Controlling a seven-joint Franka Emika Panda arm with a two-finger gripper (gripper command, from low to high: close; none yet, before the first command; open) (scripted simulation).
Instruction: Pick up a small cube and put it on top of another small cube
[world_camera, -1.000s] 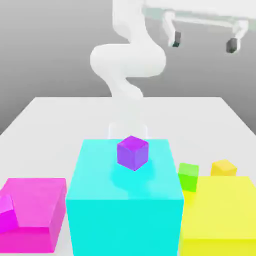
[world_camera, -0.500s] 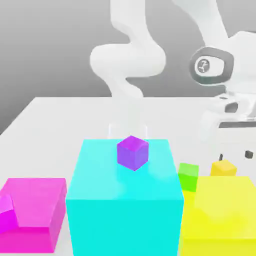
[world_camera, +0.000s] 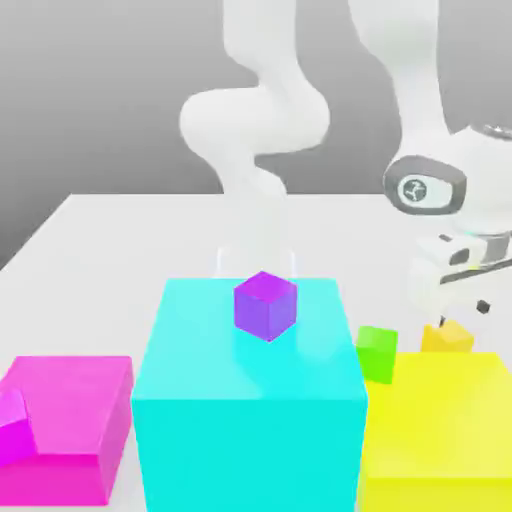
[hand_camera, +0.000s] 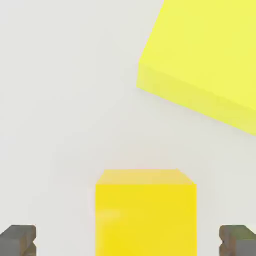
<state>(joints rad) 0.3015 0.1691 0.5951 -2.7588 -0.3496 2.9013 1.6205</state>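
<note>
The small orange-yellow plain cube (world_camera: 447, 336) (hand_camera: 145, 210) sat on the white table (world_camera: 120, 260), just behind the big yellow block (world_camera: 440, 430) (hand_camera: 205, 60) at the exterior view's right. In the hand view it lay between the two dark fingertips (hand_camera: 19, 240), which stood spread wide on either side of it, apart from its faces. The white gripper (world_camera: 455, 300) (hand_camera: 128, 241) hung directly above it, pointing down. Just to the cube's left stood a small green cube (world_camera: 377, 352). Further left rose a large cyan block (world_camera: 250, 420) carrying a small purple cube (world_camera: 266, 305), and at the near left lay a flat magenta block (world_camera: 70, 420).
</note>
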